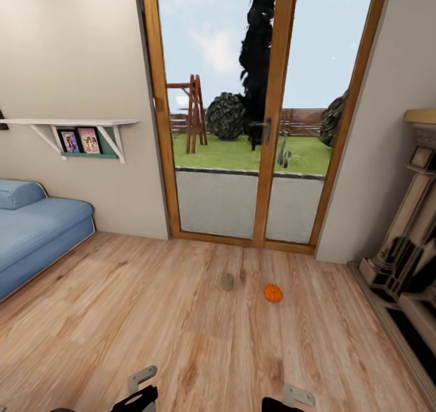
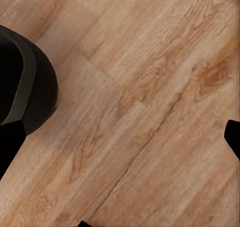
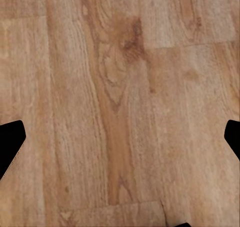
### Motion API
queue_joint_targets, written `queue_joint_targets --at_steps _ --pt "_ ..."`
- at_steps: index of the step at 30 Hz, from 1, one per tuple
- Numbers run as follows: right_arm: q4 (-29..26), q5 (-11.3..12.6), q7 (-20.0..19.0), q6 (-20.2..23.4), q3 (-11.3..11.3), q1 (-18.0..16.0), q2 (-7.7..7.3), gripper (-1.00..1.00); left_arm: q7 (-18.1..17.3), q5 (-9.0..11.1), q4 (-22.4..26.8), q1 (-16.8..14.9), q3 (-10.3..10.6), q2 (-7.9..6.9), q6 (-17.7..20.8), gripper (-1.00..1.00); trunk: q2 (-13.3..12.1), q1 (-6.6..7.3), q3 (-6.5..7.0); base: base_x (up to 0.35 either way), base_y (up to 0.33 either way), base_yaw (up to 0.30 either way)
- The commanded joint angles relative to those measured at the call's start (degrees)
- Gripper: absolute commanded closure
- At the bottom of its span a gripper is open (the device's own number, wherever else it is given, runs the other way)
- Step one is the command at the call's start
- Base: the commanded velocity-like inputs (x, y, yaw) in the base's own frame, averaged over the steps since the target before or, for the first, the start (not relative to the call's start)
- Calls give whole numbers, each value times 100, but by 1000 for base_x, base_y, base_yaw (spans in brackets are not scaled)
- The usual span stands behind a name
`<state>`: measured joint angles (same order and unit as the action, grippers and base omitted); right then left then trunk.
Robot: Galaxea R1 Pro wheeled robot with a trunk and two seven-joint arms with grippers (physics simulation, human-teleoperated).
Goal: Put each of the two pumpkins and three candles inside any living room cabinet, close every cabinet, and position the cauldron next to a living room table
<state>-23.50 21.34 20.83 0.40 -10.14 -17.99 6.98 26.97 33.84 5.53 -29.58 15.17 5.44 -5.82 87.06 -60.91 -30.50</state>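
Upholstery in soft blue covers the sofa [image 1: 36, 233] at the far left, rounded at its arm, with a thin white wall shelf [image 1: 69, 123] above it holding two small framed pictures. Warm, grained wood planks make up the floor [image 1: 151, 303]. A tall glazed door [image 1: 266, 109] in an orange-brown timber frame shows lawn and dark shrubs outside. On the planks before it stands a stubby grey-beige candle [image 1: 227, 281], and just beside it to the right lies a squat, ribbed orange pumpkin [image 1: 272, 292]. A carved stone fireplace [image 1: 406, 236] rises at the right edge. Left gripper [image 2: 120, 152] and right gripper [image 3: 120, 147] both hang over bare floor, black fingertips spread wide apart, holding nothing.
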Motion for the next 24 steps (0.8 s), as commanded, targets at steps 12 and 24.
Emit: queue_joint_targets --at_steps 12,24 --pt "-6 46 44 4 -57 -5 17 -100 19 61 -3 -4 48 1 -24 -100 3 -2 -6 212 -14 0" --pt "-6 46 52 4 -49 -4 27 -100 19 61 -3 -4 48 1 -25 -100 3 -2 -6 214 0 0"
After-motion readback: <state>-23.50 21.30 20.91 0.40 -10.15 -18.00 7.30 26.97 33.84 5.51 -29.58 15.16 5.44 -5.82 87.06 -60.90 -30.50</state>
